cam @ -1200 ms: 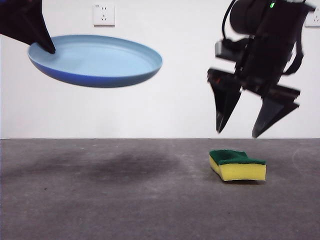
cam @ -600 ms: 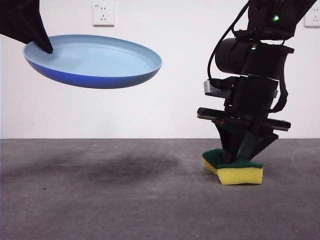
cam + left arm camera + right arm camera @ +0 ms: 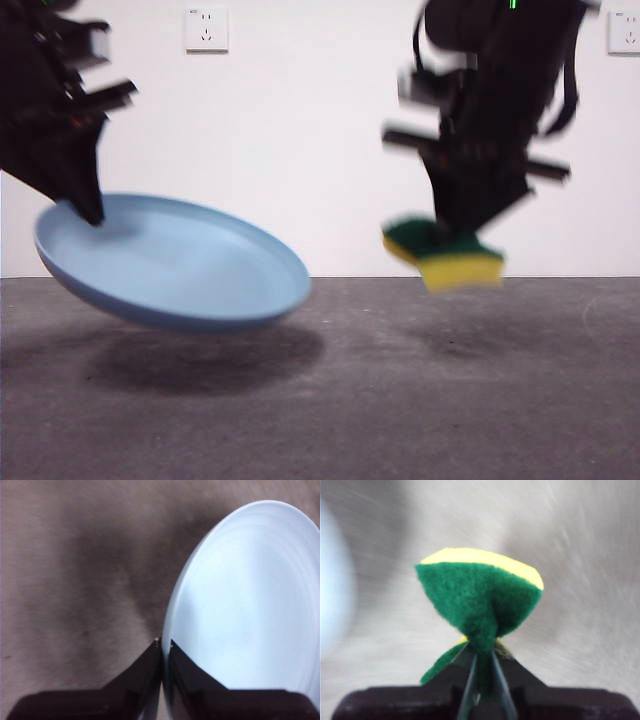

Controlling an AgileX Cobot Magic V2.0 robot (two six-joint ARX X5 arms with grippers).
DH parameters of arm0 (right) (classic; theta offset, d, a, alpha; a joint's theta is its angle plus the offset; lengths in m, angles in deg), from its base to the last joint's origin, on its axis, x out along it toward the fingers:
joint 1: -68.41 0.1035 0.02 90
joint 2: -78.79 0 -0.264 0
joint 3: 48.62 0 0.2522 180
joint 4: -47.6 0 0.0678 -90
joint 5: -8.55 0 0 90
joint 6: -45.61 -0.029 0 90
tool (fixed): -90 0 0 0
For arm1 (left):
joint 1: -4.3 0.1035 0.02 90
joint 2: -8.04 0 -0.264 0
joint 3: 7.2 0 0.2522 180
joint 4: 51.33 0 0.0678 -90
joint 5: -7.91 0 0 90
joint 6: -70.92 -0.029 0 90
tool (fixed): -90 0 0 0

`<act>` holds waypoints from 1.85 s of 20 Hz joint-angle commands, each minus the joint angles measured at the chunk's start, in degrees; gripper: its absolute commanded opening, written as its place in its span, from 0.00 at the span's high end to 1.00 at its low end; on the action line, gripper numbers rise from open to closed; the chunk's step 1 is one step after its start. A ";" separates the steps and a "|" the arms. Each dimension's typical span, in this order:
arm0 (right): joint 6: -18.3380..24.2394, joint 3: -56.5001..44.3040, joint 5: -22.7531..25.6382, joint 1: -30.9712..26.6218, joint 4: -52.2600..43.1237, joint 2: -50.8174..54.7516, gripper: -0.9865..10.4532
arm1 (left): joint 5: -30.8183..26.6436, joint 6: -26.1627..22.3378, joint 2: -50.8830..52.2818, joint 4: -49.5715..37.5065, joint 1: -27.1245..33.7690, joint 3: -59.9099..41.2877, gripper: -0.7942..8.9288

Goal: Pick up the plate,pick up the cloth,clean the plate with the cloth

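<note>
The light-blue plate (image 3: 170, 265) hangs tilted just above the table at the left, its open face turned toward the camera. My left gripper (image 3: 92, 212) is shut on its far left rim; the left wrist view shows the jaws pinching the rim (image 3: 164, 645) of the plate (image 3: 245, 605). The cloth, a yellow sponge with a green face (image 3: 445, 255), is lifted off the table at the right, pinched in my right gripper (image 3: 462, 232). In the right wrist view the sponge (image 3: 477, 597) is squeezed between the shut jaws (image 3: 481, 652).
The grey table (image 3: 400, 400) runs across the lower half in front of a white wall. Wall sockets (image 3: 206, 29) sit high on the wall. The plate's shadow (image 3: 200, 355) lies under it.
The right gripper has closed on the sponge and lifted it off the table. The left gripper has lowered and tilted the plate close to the table.
</note>
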 commanded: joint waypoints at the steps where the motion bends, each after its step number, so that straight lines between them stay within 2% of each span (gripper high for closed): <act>1: -1.60 -0.33 -0.09 2.75 -0.70 2.95 0.93 | 0.39 2.34 -1.55 -2.23 -2.82 0.00 0.93; 3: -2.27 -0.33 -0.04 5.60 -2.16 4.07 0.93 | 0.66 4.15 -1.60 -4.35 -5.75 0.00 0.93; 6: -3.17 -0.33 -0.04 9.60 -5.68 3.17 0.93 | 4.00 5.77 -1.57 -6.23 -10.23 0.00 0.93; 9: -4.22 -0.33 -0.04 13.03 -7.85 0.96 0.93 | 4.24 6.82 -1.57 -6.56 -14.01 0.00 0.93; 15: -4.79 -0.35 -0.07 21.42 -7.54 -3.85 0.93 | 4.87 8.76 -1.57 -10.14 -14.69 0.00 0.93; 19: -3.23 -0.35 1.29 24.13 1.68 -3.87 0.93 | 5.07 8.72 -1.57 -10.03 -13.70 0.00 0.93; 22: -1.05 -0.35 13.49 23.04 9.73 -3.80 0.93 | 7.28 8.68 -1.53 -9.29 -12.96 0.00 0.93; 24: 0.20 -0.35 20.65 20.39 10.91 -3.37 0.93 | 10.14 8.68 -1.53 -8.59 -12.83 0.00 0.93; 26: 0.57 -0.35 23.04 17.09 9.03 -3.17 0.93 | 11.85 8.63 -1.53 -7.98 -12.87 0.00 0.93; 29: 0.48 -0.35 22.40 11.98 1.33 -3.15 0.93 | 14.93 8.59 -1.51 -7.13 -13.18 0.00 0.93; 31: 0.33 -0.35 21.00 11.21 -2.19 -3.15 0.93 | 16.13 8.59 -1.51 -7.19 -13.27 0.00 0.93; 32: 0.26 -0.35 19.04 10.97 -4.02 -3.15 0.93 | 16.81 8.59 -1.53 -7.28 -13.27 0.00 0.93; 34: -1.36 -0.35 11.56 10.86 -8.37 -3.15 0.93 | 16.85 8.61 -1.53 -7.91 -13.42 0.00 0.93; 37: -5.66 -0.35 2.80 11.74 -13.20 -3.19 0.93 | 16.94 8.72 -1.53 -9.70 -13.62 0.00 0.93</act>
